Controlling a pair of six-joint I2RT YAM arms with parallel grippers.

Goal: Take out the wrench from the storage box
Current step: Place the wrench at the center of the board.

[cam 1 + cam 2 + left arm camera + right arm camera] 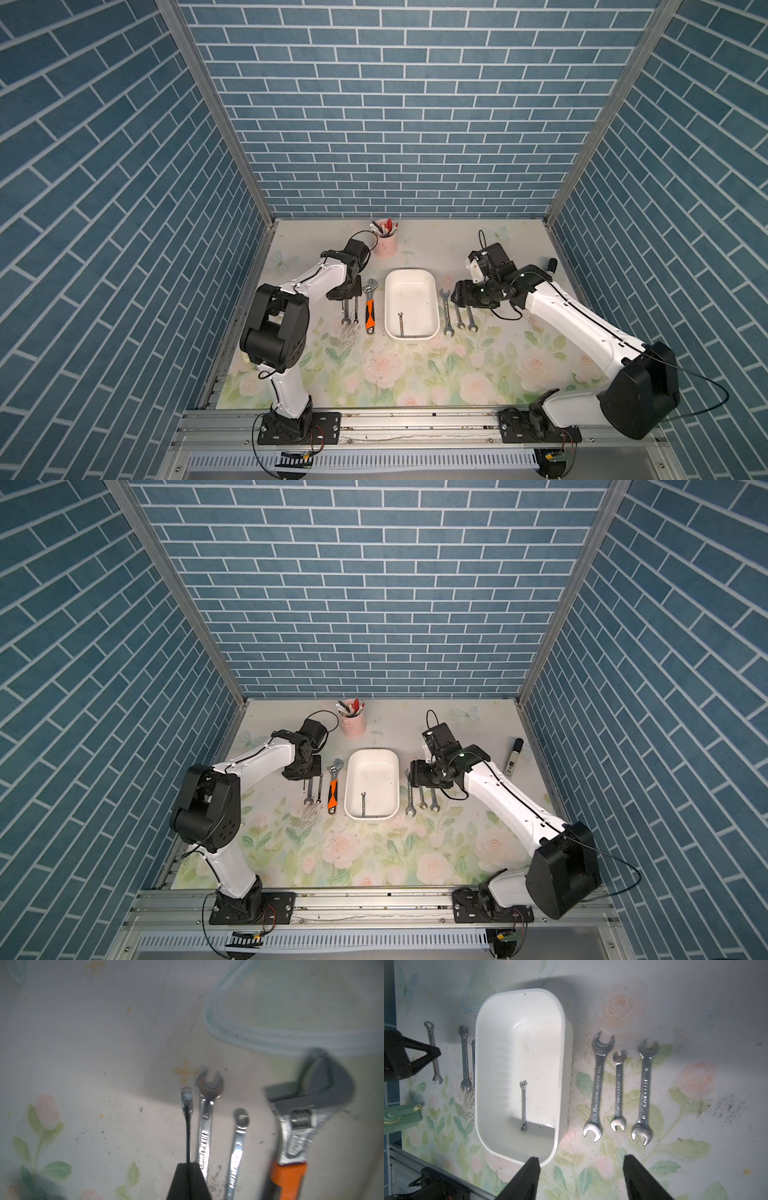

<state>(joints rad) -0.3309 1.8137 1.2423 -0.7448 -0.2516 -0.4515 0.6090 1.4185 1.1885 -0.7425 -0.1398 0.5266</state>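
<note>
The bench (415, 374) carries a floral cover and fills the lower middle of both top views. The storage box (411, 291) stands at its centre, long axis running up the frame.

The right tool (580, 1160) hovers to the right of the box, jaws wide apart and empty. The left tool (188, 1165) is to the left of the box, closed on a thin wrench (186, 1097) that the left wrist view shows edge-on.

Outside the box:
- an adjustable wrench (370, 309) with an orange handle, just left of it;
- three open-end wrenches (618, 1088) in a row, just right of it;
- two small wrenches (207, 1126) between the adjustable wrench and the thin wrench.

The small wrench (523, 1103) of the task lies flat on the box floor, toward the lower end of the box in both top views, clear of the walls.

Progress: judged from this layout, removal is nearly complete. Seven wrenches are out and one is left to lift out.

Not determinable:
- whether the thin wrench touches the bench;
- the jaws of either tool in the top views, where the wrists cover them;
- the adjustable wrench in the right wrist view, hidden behind the box wall.
</note>
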